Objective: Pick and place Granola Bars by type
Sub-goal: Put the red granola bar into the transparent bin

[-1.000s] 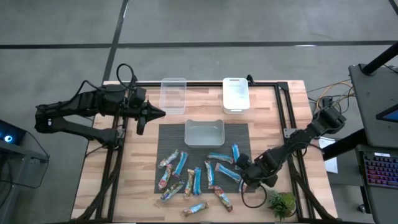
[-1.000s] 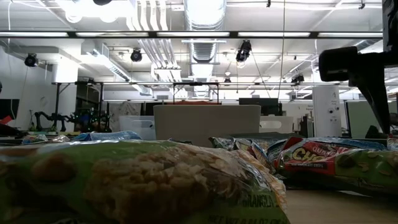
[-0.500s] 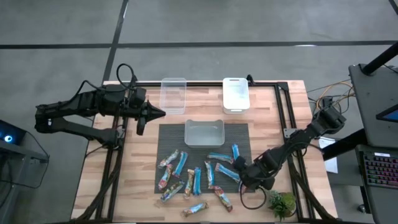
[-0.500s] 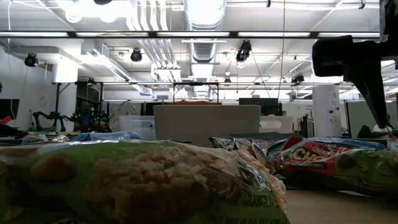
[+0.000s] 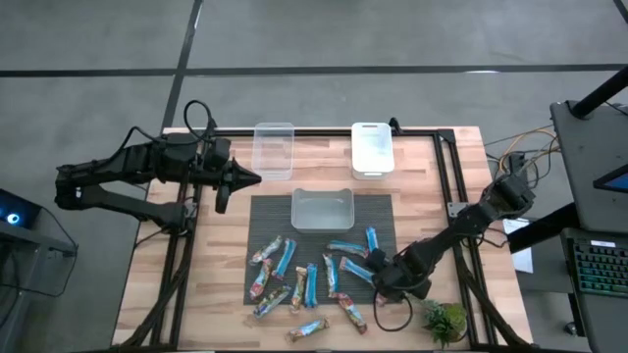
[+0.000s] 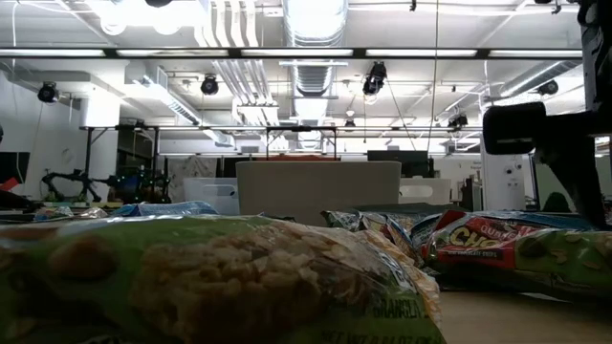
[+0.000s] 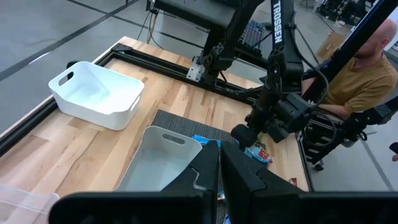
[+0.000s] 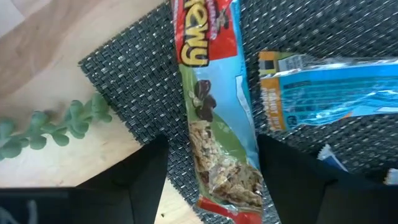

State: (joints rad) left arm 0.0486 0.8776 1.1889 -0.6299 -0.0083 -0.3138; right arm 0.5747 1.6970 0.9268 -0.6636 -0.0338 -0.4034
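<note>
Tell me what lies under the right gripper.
Between the right gripper's open fingers lies a red-and-green granola bar on the dark woven mat. The mat around it is mostly bare.

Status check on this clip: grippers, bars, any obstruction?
Right gripper open, straddling a red-and-green granola bar on the mat. Left gripper shut, parked near the clear tub. Blue bar alongside, plant close by.

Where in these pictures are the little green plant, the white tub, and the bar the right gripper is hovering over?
Green plant [image 5: 444, 321]: high view, middle of its leaves.
White tub [image 7: 96, 93]: left wrist view, bare inside floor.
Red and green granola bar [image 8: 217, 124]: right wrist view, middle of its wrapper, between the right gripper's open fingers.
</note>
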